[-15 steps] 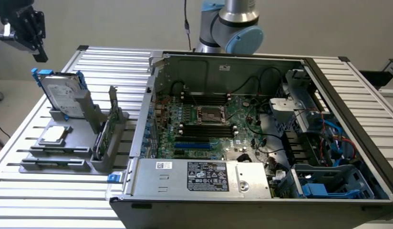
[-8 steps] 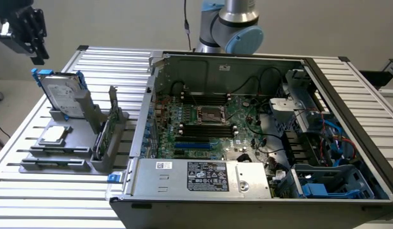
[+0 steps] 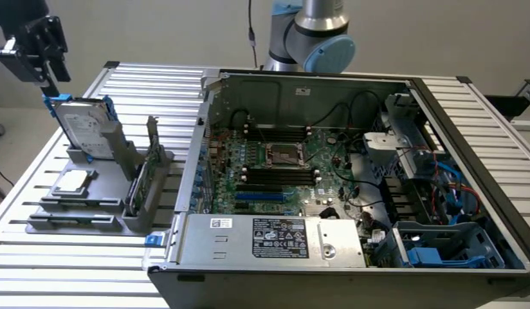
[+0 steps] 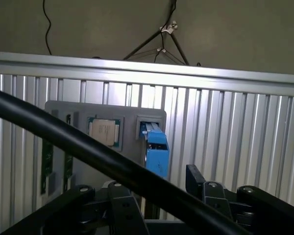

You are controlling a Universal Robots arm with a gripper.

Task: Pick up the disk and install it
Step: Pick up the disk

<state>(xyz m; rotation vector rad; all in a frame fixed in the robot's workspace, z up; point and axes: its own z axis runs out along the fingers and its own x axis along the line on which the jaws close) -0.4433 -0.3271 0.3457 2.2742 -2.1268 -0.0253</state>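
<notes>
Exterior view: tool (image 3: 49, 82), jaws apart, above disk (image 3: 80, 125); ribbed metal table (image 3: 76, 270), pale wall (image 3: 162, 32).

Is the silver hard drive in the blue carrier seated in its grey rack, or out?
Seated, upright: the hard drive stands in the grey rack, outside the computer case. The black gripper hovers at its top edge.

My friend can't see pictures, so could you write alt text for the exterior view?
A black gripper hangs just above a silver-grey hard drive in a blue plastic carrier, standing upright in a grey rack on a slatted metal table. Beside it, on the exterior view's right, sits an open computer case.
</notes>
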